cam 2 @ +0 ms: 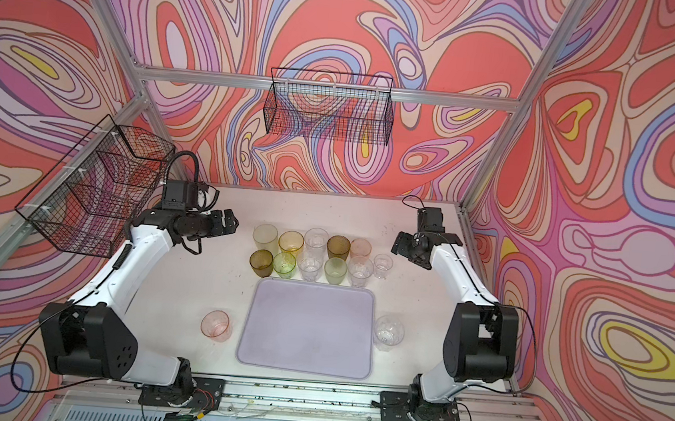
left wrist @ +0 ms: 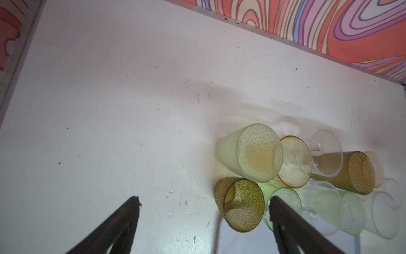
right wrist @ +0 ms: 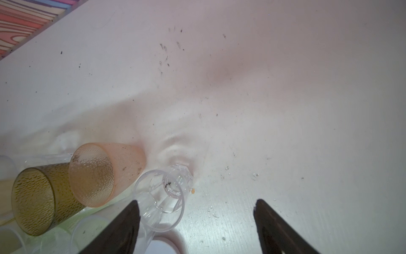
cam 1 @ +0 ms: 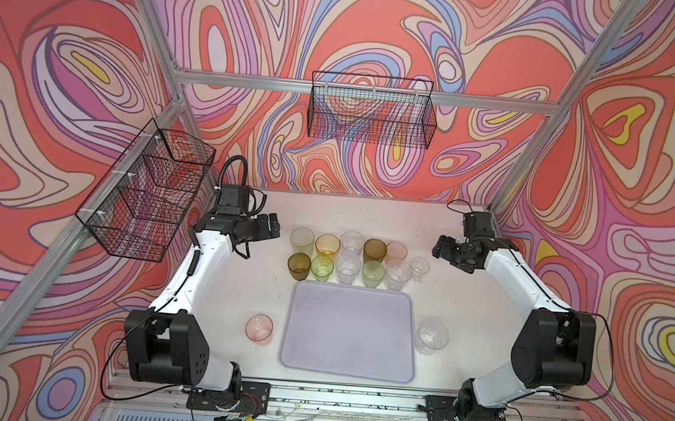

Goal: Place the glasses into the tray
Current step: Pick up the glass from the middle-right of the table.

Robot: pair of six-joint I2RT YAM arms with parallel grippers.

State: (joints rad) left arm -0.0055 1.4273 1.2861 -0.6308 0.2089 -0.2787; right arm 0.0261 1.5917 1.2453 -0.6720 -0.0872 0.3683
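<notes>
The lilac tray (cam 1: 349,346) lies bare at the table's front middle. Behind it stand two rows of glasses (cam 1: 350,258), among them a pale green one (cam 1: 302,239) and an olive-brown one (cam 1: 298,265) at the left end. A pink glass (cam 1: 259,329) stands left of the tray and a clear glass (cam 1: 432,336) right of it. My left gripper (cam 1: 271,226) hovers open just left of the rows, and the olive-brown glass (left wrist: 241,204) shows by one finger. My right gripper (cam 1: 442,247) hovers open at their right end, beside a small clear glass (right wrist: 162,198).
Two black wire baskets hang on the walls, one at the left (cam 1: 145,190) and one at the back (cam 1: 371,112). Aluminium frame posts stand at the back corners. Bare white table (cam 1: 369,214) stretches behind the glasses.
</notes>
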